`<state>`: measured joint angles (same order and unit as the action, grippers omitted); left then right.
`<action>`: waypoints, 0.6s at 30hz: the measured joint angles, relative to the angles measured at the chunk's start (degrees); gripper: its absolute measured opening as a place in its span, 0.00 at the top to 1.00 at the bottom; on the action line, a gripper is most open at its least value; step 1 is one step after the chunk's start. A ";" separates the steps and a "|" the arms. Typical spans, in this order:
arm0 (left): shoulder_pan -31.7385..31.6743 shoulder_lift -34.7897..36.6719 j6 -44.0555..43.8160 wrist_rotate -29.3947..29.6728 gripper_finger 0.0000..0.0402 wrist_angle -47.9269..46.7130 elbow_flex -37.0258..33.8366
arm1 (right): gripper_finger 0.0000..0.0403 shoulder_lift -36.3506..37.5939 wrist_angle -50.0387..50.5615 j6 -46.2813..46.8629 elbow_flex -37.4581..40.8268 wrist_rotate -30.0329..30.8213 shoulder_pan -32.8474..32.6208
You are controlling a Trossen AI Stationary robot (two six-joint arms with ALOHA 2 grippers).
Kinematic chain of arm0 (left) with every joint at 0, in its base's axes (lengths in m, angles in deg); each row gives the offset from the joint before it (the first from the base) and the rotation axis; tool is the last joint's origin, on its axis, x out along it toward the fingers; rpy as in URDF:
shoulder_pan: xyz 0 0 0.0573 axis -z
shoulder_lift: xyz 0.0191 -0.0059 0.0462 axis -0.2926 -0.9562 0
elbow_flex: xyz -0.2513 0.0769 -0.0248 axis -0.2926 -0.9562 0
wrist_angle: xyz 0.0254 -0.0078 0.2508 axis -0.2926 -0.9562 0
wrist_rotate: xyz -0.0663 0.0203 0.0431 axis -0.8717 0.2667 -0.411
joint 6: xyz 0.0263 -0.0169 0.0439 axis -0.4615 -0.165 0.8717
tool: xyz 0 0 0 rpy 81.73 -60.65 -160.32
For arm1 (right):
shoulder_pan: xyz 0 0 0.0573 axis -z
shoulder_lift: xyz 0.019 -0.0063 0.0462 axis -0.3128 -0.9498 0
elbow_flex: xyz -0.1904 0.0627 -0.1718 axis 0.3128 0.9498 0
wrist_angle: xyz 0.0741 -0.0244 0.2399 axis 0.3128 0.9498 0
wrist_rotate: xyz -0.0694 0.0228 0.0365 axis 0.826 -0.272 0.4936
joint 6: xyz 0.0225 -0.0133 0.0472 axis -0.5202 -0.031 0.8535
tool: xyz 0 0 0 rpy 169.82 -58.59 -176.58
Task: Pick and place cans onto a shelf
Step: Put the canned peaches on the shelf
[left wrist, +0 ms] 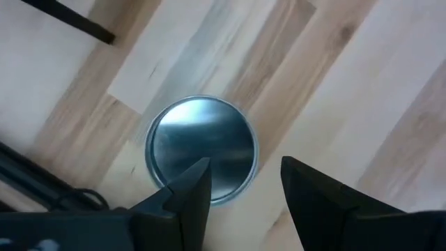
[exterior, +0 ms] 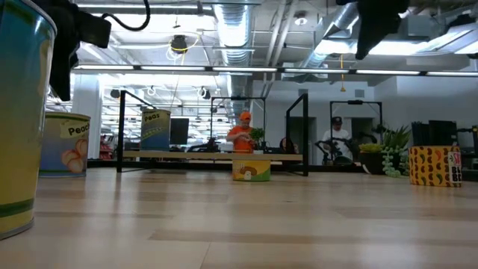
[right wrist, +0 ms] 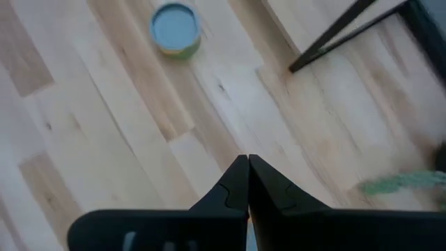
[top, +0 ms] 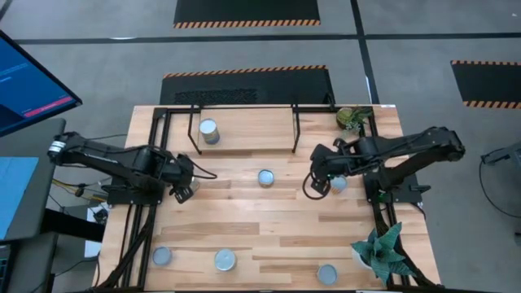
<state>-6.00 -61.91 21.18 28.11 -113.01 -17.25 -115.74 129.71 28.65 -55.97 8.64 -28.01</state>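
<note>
Jaws: left [left wrist: 240,192] parted above a can [left wrist: 202,150], ready to grasp | right [right wrist: 248,183] closed, empty, hovering over desk [top: 269,220] | shelf [top: 244,134] holds one can.

1. The high view is evenly and brightly lit — the table [top: 269,220] casts almost no hard shadow.
2. In the low view, ceiling strip lights [exterior: 418,46] glare white; the near can [exterior: 22,119] looms large and soft.
3. The left wrist view shows a can top [left wrist: 202,148] with a streaked sheen, slightly blurred.
4. The right wrist view is soft — the far can [right wrist: 175,28] lacks crisp edges.
</note>
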 joint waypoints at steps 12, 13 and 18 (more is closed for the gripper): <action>0.73 -10.67 2.45 3.23 0.59 -0.55 0.02 | 0.95 -0.19 0.18 -1.67 0.03 0.14 1.38; 0.75 -11.55 2.76 3.25 0.59 -0.53 0.02 | 0.95 -0.19 0.17 -1.80 0.03 0.14 1.38; 0.80 -15.25 4.55 2.89 0.59 -0.93 0.40 | 0.94 -0.17 0.18 -1.81 0.03 0.14 1.38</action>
<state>-5.20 -77.16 25.73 31.00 -113.94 -16.85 -115.92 129.89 26.85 -55.94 8.78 -26.63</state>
